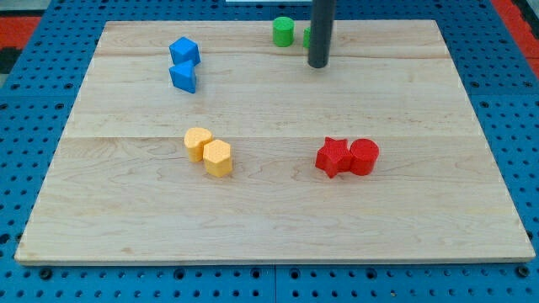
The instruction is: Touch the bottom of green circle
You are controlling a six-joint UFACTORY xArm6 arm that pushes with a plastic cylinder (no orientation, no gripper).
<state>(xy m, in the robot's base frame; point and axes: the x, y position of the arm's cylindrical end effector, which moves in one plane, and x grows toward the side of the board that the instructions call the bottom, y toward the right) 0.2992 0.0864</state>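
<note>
My tip is resting on the pale wooden counter; the rod has no jaws to open or close. The green round plastic cylinder is sitting just up-left of it. I am judging a short leftward slide, then a gentle approach upward, touching without shoving.

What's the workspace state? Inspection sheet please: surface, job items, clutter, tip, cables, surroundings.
Surface: wooden board, flat, light planks.
Job's things: green circle near the view's top edge, upright.
Clutter: second green block mostly hidden behind the rod, shape unclear; two blue blocks at upper left; two yellow blocks touching, left of centre; red star touching red cylinder, right of centre.
Tip: my tip sits below and right of the green circle, apart from it.
Cables: nothing seen.
Surroundings: blue pegboard around the board.
</note>
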